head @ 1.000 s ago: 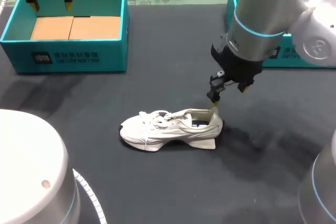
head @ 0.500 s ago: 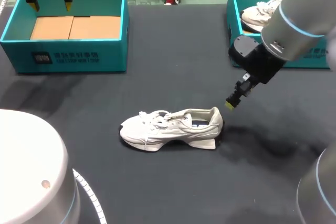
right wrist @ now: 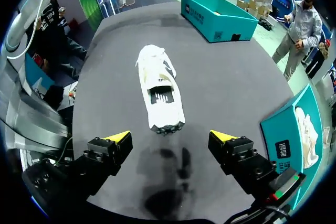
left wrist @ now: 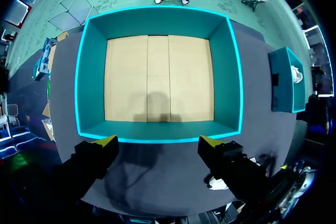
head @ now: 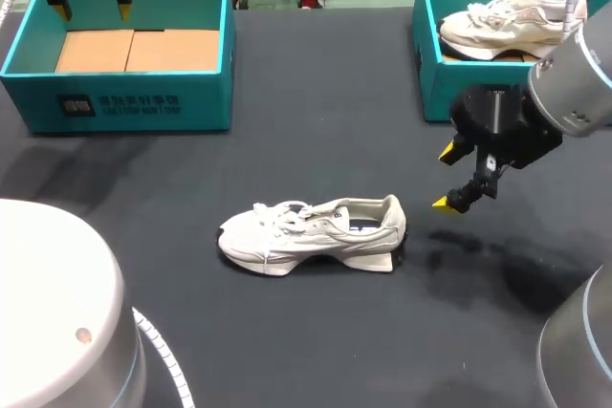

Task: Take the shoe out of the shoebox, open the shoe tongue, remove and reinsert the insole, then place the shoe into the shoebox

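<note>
A white sneaker [head: 311, 235] lies on its sole in the middle of the dark table, toe to the left, heel to the right. In the right wrist view the sneaker [right wrist: 160, 93] lies ahead of my right gripper [right wrist: 170, 137], heel nearest. My right gripper [head: 446, 179] hangs open just right of the heel, apart from it and holding nothing. The empty teal shoebox [head: 132, 93] stands at the back left. My left gripper [head: 91, 11] hovers open by its near rim; the left wrist view looks straight down into the shoebox [left wrist: 157, 19] over my left gripper [left wrist: 158, 141].
A second teal box [head: 430, 64] at the back right holds another white shoe [head: 507, 24]; in the right wrist view this box [right wrist: 286, 135] is beside my right gripper. Bare dark tabletop [head: 316, 140] lies between the boxes and around the sneaker.
My right gripper has drawn back from the sneaker's heel, moving right and turning. The sneaker and my left arm have stayed put.
</note>
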Robot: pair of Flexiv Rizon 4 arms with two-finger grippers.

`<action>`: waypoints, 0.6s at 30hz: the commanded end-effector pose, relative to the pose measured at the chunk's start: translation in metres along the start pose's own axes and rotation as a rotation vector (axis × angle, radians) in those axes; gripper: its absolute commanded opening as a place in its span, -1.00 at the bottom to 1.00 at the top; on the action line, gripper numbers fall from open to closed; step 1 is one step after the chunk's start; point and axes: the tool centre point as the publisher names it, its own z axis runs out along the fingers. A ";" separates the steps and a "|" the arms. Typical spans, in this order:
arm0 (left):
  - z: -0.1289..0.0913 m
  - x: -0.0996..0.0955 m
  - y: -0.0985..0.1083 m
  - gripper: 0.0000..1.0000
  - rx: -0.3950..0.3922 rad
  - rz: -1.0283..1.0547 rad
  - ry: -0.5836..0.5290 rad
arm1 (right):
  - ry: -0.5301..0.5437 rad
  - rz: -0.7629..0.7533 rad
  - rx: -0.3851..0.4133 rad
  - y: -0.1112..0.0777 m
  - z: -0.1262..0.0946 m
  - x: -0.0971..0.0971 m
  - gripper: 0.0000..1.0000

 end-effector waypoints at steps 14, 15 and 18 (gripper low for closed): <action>-0.001 0.000 0.000 1.00 0.000 0.000 -0.001 | -0.027 -0.289 -0.428 -0.045 0.044 -0.006 1.00; -0.001 0.000 0.000 1.00 0.000 0.000 -0.001 | -0.027 -0.289 -0.428 -0.045 0.044 -0.006 1.00; -0.001 0.000 0.000 1.00 0.000 0.000 -0.001 | -0.027 -0.289 -0.428 -0.045 0.044 -0.006 1.00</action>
